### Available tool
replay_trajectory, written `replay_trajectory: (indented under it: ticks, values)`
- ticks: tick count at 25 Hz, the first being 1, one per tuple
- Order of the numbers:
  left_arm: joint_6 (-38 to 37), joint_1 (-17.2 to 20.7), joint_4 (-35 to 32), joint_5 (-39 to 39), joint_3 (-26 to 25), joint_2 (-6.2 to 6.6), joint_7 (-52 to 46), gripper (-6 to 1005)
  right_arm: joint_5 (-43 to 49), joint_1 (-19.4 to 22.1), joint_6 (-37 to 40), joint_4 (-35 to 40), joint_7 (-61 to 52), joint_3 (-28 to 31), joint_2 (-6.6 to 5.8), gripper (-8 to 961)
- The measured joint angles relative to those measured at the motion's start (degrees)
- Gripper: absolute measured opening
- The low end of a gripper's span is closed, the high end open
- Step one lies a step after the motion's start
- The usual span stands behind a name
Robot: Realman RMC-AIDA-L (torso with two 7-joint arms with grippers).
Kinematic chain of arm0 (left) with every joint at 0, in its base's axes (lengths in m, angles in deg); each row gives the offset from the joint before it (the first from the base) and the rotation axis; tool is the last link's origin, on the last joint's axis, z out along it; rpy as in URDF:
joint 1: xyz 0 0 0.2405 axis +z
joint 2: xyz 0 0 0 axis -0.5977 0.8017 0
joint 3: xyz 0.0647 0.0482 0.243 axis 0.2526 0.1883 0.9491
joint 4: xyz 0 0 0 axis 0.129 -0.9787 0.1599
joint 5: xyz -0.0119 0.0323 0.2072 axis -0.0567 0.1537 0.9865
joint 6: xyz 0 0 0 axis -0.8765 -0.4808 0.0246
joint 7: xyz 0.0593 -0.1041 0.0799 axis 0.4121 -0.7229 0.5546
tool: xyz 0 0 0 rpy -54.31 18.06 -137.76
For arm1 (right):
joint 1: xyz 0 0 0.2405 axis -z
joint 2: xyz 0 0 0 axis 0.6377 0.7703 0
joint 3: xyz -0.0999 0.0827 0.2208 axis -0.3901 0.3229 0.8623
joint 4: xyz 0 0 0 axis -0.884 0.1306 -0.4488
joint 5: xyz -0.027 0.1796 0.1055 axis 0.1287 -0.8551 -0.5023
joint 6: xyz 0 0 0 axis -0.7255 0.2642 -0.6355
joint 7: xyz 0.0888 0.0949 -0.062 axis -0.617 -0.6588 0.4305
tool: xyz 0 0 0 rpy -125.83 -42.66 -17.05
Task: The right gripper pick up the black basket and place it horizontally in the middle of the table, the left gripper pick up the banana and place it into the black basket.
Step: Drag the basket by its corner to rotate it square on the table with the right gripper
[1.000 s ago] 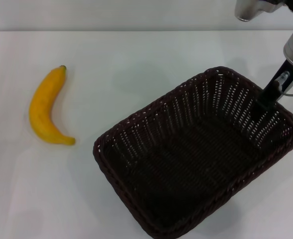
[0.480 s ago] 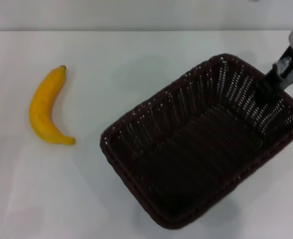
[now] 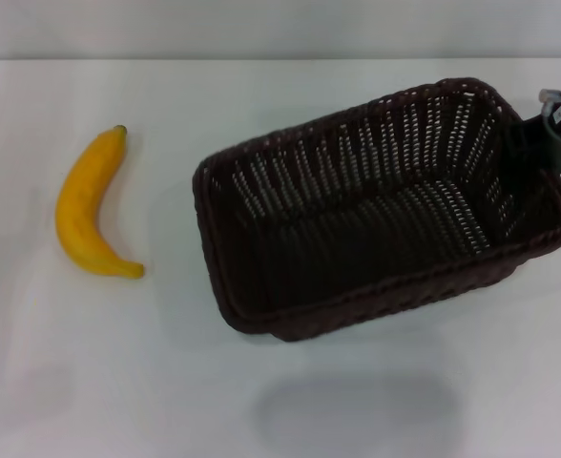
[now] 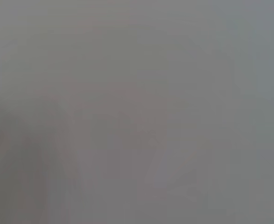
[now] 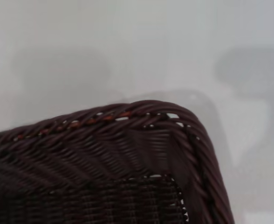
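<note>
The black basket (image 3: 376, 219) hangs in the air over the right half of the white table (image 3: 118, 382), tilted, with its long side nearly across the view; its shadow lies on the table below it. My right gripper (image 3: 527, 143) is shut on the basket's right rim at the far right edge, only partly seen. The right wrist view shows a corner of the basket's braided rim (image 5: 127, 135) above the table. The yellow banana (image 3: 85, 210) lies on the table at the left, well apart from the basket. My left gripper is out of view; the left wrist view shows only plain grey.
The table's far edge meets a pale wall (image 3: 261, 29) at the back. Bare tabletop lies between the banana and the basket and along the front.
The basket has risen off the table and swung round from a diagonal lie toward a crosswise one. My right gripper has moved up and right with it. The banana has not moved.
</note>
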Motion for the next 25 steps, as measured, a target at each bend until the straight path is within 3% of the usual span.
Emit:
replay_trajectory:
  ticks: [4,8,19,25]
  values:
    - [-1.7,-0.9,-0.2,0.4,0.3,1.17,-0.1,887,-1.4,2.5,-0.2,2.2,-3.8,-2.3,-0.09,143]
    - [-2.4,-1.3,-0.5,0.6,0.3,1.46,-0.2,887,-2.0,4.5,-0.1,2.4,-5.9,-5.0,0.15,141]
    - [-2.6,-2.1,-0.6,0.7,0.1,1.44,-0.2,888,-4.0,5.9,0.3,3.9,-6.4,-9.6,-0.23,127]
    - [-2.6,-2.1,-0.6,0.7,-0.1,1.1,-0.2,888,-4.7,6.5,-0.4,3.8,-5.4,-8.1,-0.72,212]
